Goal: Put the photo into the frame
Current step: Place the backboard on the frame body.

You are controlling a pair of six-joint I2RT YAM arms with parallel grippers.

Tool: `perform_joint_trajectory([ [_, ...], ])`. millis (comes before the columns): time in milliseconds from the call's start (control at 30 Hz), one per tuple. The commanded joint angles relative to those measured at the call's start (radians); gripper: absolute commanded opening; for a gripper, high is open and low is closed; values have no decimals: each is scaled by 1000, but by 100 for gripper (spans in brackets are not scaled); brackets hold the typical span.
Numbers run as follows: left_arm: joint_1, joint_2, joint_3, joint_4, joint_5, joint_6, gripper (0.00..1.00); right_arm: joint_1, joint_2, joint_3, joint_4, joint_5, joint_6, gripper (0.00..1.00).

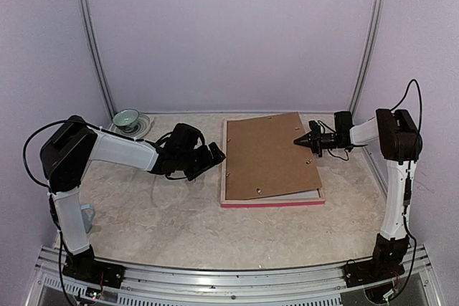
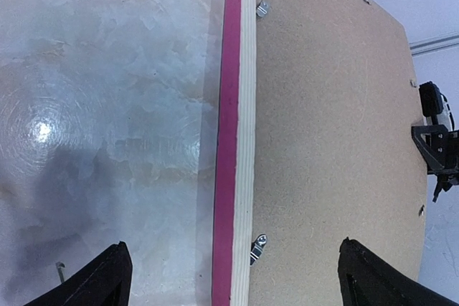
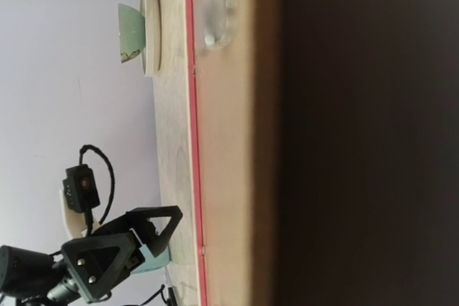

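Observation:
The frame [image 1: 272,203] lies face down on the table, with pink edges and a pale wood back [image 2: 245,141]. A plain brown backing board [image 1: 269,154] lies skewed on top of it. The photo is hidden. My left gripper [image 1: 214,154] is open and empty just left of the frame; in its wrist view the jaws [image 2: 231,249] straddle the left rail and a small metal clip [image 2: 258,247]. My right gripper [image 1: 297,140] tapers to a point at the board's right edge and looks shut on it. Its fingers do not show in the right wrist view, where the board [image 3: 237,177] fills the right half.
A green bowl on a plate [image 1: 127,118] stands at the back left; it also shows in the right wrist view [image 3: 133,34]. A pale blue mug [image 1: 87,216] sits by the left arm's base. A pale strip [image 1: 305,195] shows under the board's near right corner.

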Motion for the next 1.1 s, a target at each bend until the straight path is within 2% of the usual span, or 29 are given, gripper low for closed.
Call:
perform_joint_trajectory([
  [0, -4, -8, 2, 23, 12, 4, 99, 33, 5, 15, -33, 79, -31, 7],
  [67, -4, -5, 4, 23, 12, 4, 99, 33, 5, 24, -61, 91, -49, 11],
  [167, -6, -2, 3, 23, 12, 4, 99, 34, -10, 40, -141, 131, -102, 31],
  [267, -5, -4, -1, 23, 12, 4, 99, 34, -35, 65, -242, 186, -178, 43],
  [367, -4, -4, -2, 23, 12, 3, 99, 34, -68, 103, -345, 254, -240, 50],
  [667, -4, -3, -2, 23, 12, -2, 99, 56, -128, 188, -589, 459, -382, 55],
  [1067, -3, -4, 2, 22, 12, -5, 99, 136, -113, 260, -738, 619, -488, 56],
])
